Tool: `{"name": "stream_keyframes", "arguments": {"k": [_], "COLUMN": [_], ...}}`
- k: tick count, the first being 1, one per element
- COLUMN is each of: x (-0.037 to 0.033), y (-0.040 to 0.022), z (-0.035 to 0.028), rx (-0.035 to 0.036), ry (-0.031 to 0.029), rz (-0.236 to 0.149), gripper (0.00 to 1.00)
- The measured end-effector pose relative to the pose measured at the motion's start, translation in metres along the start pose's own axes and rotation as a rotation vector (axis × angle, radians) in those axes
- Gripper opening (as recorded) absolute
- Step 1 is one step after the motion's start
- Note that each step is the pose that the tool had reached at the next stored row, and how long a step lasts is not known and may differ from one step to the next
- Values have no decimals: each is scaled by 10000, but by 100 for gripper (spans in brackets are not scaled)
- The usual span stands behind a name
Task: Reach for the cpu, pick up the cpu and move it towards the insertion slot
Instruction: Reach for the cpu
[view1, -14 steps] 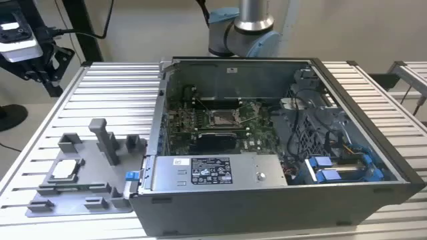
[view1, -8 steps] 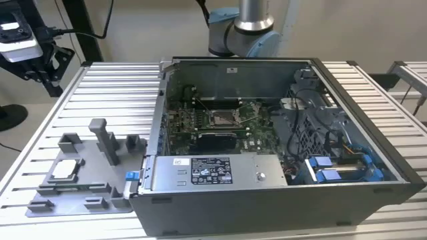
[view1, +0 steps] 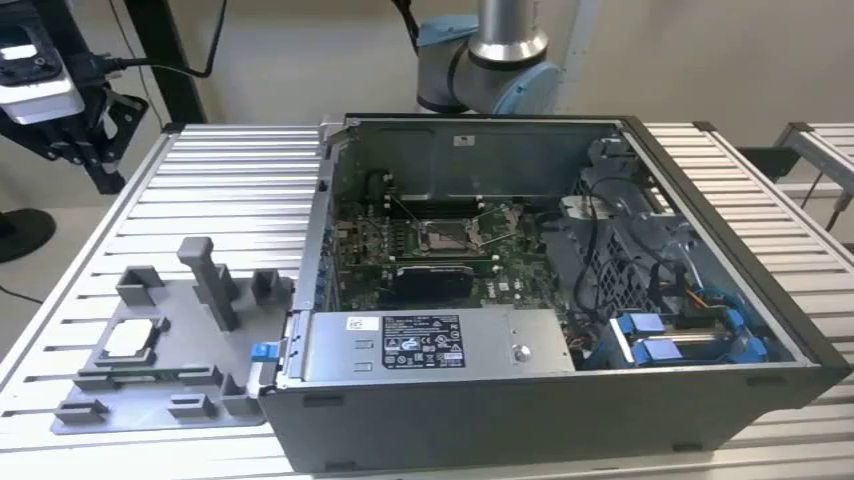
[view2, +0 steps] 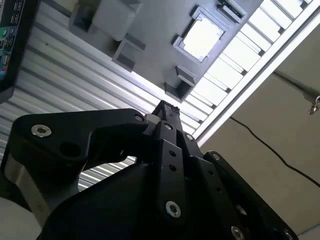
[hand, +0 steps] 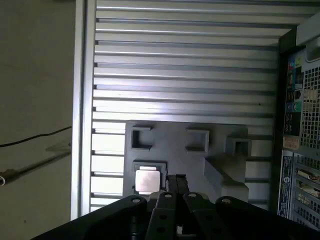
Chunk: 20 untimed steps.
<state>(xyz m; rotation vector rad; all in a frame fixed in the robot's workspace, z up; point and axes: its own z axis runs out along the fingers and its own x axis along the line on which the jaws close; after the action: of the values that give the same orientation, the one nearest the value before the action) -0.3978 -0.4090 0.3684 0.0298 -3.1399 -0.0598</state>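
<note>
Gripper (view2: 165, 106) pinched narrow, empty, aimed at the fixture plate (view1: 160, 400). The cpu (view1: 130, 340) sits untouched in the plate's recess, which keeps it square for pickup. The insertion slot (view1: 447, 235) is well apart from the plate, inside the case (view1: 534, 400).

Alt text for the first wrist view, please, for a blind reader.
A silvery cpu sits in a grey fixture plate on a ribbed metal table, with the black tool hovering close beside it. A computer case stands on the same table.
</note>
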Motion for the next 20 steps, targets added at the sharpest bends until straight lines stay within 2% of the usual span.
{"name": "stream_keyframes", "arguments": {"k": [2, 8, 11, 14, 20], "x": [30, 127, 152, 167, 200], "y": [-11, -112, -163, -183, -186], "z": [0, -2, 0, 5, 9], "rx": [-1, -1, -1, -1, -1], "ry": [-6, -5, -5, -6, -6], "rz": [-1, -1, -2, -1, -4], "gripper": [0, 0, 0, 0, 0]}}
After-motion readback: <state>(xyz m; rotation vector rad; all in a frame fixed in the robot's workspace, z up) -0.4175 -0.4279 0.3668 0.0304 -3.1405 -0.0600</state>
